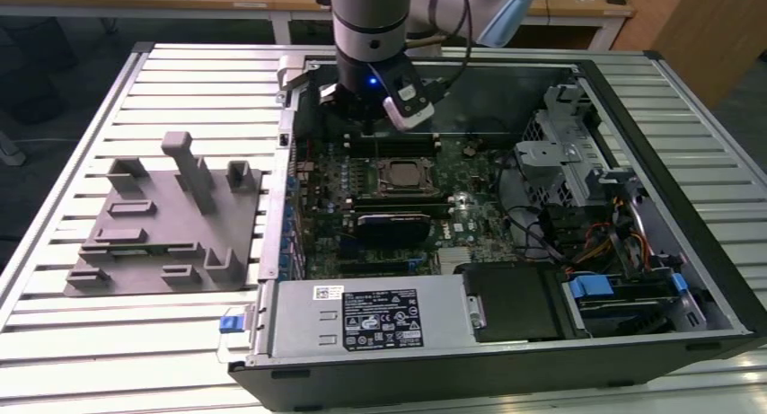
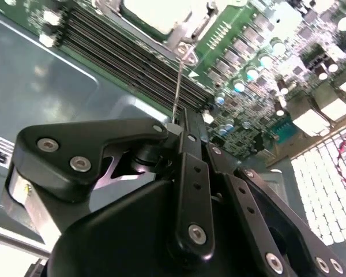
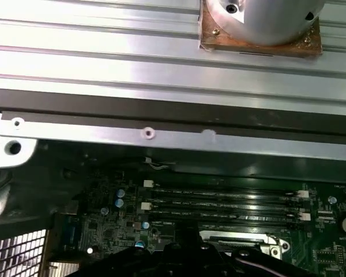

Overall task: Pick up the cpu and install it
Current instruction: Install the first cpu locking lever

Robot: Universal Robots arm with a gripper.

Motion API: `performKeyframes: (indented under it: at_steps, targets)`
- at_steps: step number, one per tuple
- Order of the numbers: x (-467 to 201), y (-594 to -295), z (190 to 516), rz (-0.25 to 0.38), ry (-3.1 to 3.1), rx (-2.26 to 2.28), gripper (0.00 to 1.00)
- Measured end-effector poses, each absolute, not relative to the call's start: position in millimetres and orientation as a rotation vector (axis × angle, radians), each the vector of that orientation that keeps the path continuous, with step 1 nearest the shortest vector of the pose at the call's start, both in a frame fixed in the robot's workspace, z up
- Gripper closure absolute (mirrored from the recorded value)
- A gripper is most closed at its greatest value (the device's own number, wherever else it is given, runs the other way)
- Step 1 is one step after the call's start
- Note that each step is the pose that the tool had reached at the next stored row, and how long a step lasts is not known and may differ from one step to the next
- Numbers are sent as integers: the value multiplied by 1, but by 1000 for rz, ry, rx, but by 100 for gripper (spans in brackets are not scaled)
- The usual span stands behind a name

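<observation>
The cpu (image 1: 401,174) is a pale square chip lying flat in the motherboard socket, in the middle of the open computer case. In the second wrist view its pale top (image 2: 155,12) lies beyond the memory slots. My gripper (image 1: 359,119) hangs inside the case over the memory slots, just behind the socket and a little above the board. Its black linkage (image 2: 181,118) points at a thin metal lever (image 2: 179,81) that rises beside the socket. The gripper's dark tip (image 3: 181,251) lies next to the socket's metal frame (image 3: 236,238).
The green motherboard (image 1: 468,216) carries a black heatsink (image 1: 390,224) in front of the socket. The case wall (image 1: 286,145) stands close to the gripper on the exterior view's left. A grey tray with upright posts (image 1: 168,225) rests on the slatted table. Drive cage and cables (image 1: 576,189) are on the right.
</observation>
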State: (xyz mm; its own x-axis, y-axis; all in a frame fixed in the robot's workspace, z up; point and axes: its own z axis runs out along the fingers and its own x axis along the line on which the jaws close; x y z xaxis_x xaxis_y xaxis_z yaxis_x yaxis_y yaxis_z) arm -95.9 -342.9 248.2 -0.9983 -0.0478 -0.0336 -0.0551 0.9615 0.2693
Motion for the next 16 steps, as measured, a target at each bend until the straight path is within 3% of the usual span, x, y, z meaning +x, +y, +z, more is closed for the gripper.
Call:
performKeyframes:
  at_steps: [16]
  targets:
    - [-78, -343, 248, 404, 3089, -64, 89]
